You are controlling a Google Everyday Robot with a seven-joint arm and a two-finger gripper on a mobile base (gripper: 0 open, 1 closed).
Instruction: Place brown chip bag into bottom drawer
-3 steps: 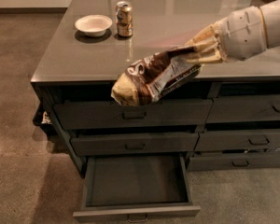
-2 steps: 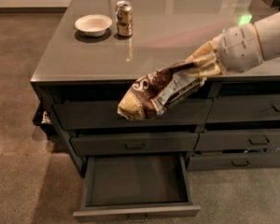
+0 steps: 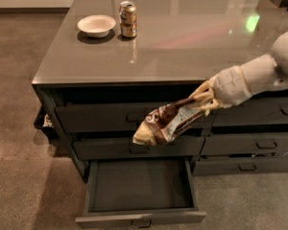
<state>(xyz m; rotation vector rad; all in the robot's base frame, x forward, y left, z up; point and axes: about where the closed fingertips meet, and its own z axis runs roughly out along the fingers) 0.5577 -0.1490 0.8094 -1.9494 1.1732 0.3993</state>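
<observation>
The brown chip bag hangs in the air in front of the cabinet's left column, at the level of the middle drawer, tilted down to the left. My gripper is shut on the bag's upper right end, at the tip of the white arm that reaches in from the right. The bottom drawer is pulled open below the bag, and its inside shows dark and bare. The bag's lower end sits above the drawer's back part.
A white bowl and a soda can stand at the far left of the cabinet top. The two drawers above and the right column's drawers are shut. Brown floor surrounds the cabinet.
My arm has lowered the bag and moved it right, from the cabinet top's edge down to the middle drawer's level, closer to the open drawer.
</observation>
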